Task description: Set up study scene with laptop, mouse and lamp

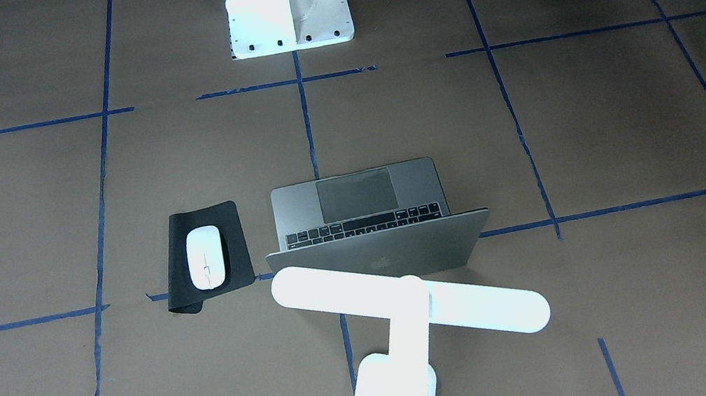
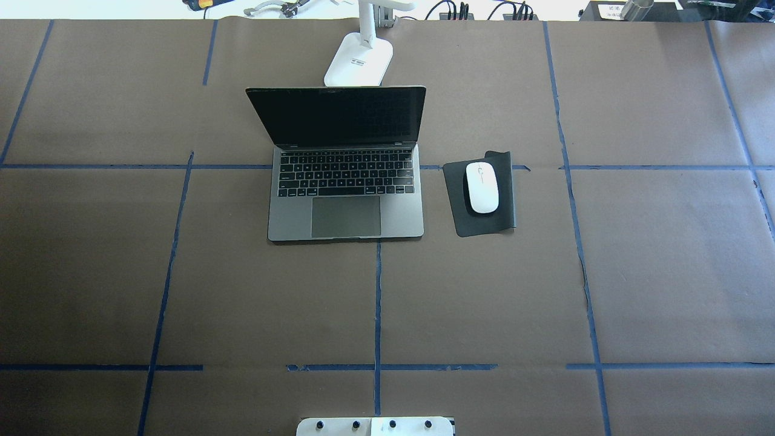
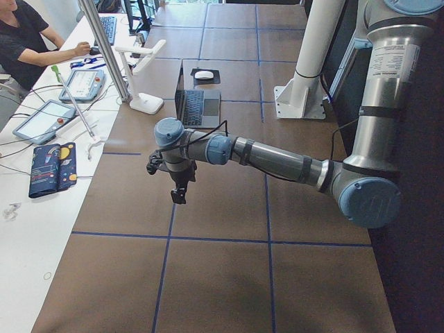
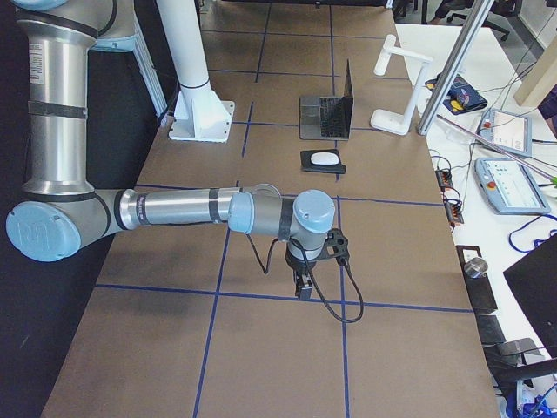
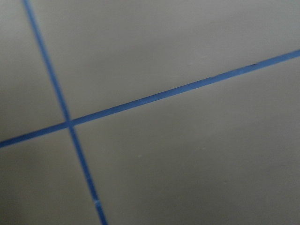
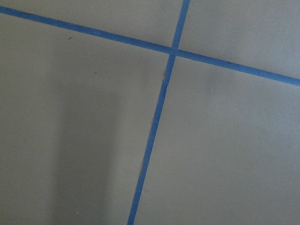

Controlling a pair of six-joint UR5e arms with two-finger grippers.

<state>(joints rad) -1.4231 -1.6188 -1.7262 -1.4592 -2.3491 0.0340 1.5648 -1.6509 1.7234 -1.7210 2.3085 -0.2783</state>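
We see the laptop [image 2: 345, 206] open in the middle of the brown-papered worktop [image 2: 666, 272]. Its keyboard and trackpad face the robot, its screen is dark, and its lid leans back away from the robot.

The mouse [image 2: 482, 188] lies just to the laptop's right on a black mouse pad [image 2: 505, 212], well within the pad's edges. The pad is near the laptop without touching it, and its far corner curls up.

The lamp [image 1: 411, 298] stands just behind the laptop's lid, on the side away from the robot. It is white, and its long bar head stretches across above the lid's back. The robot's white pedestal [image 1: 288, 10] stands well in front of the laptop, at the worktop's near edge.

The left end effector [image 3: 179, 194] hangs pointing down over the worktop, well off to the laptop's left. We cannot tell how far apart its fingers are, but it holds nothing. The right end effector [image 4: 302, 287] hangs the same way, well off to the laptop's right beyond the mouse pad, and we cannot tell its opening either.

Both wrist cameras show only brown paper crossed by blue tape lines [image 5: 154, 98]. A person [image 3: 21, 41] sits at a side bench, far beyond the lamp.
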